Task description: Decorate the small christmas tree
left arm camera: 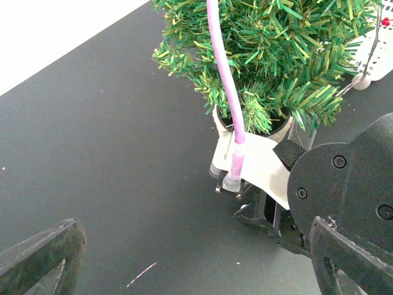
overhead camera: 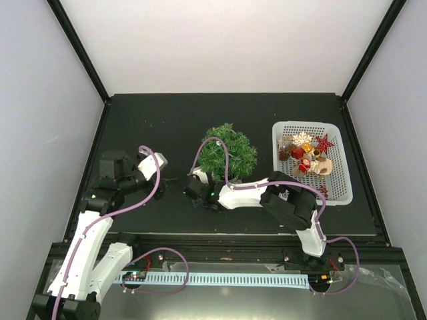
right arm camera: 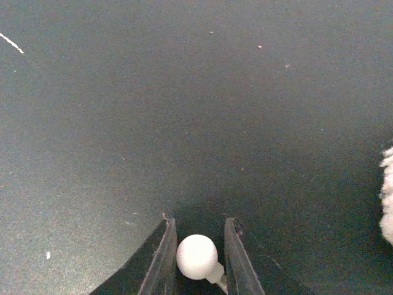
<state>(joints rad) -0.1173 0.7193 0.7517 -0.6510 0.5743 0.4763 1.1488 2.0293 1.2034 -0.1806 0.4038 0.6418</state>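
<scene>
top external: right gripper [overhead camera: 191,189] sits low, the small christmas tree [overhead camera: 229,152] just beside it; basket [overhead camera: 310,167] well apart. left gripper [overhead camera: 155,167] has its jaws wide apart and empty.
left wrist: pink cable [left arm camera: 222,74] of the right arm arches in front of the branches.
right wrist: only this view shows a white ball [right arm camera: 196,255] between the jaws. cannot tell if it is clamped; if loose, it may roll away.

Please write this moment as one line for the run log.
left gripper: open, empty | right gripper: white ball between its fingers, grip unclear | tree: no ornaments visible
</scene>
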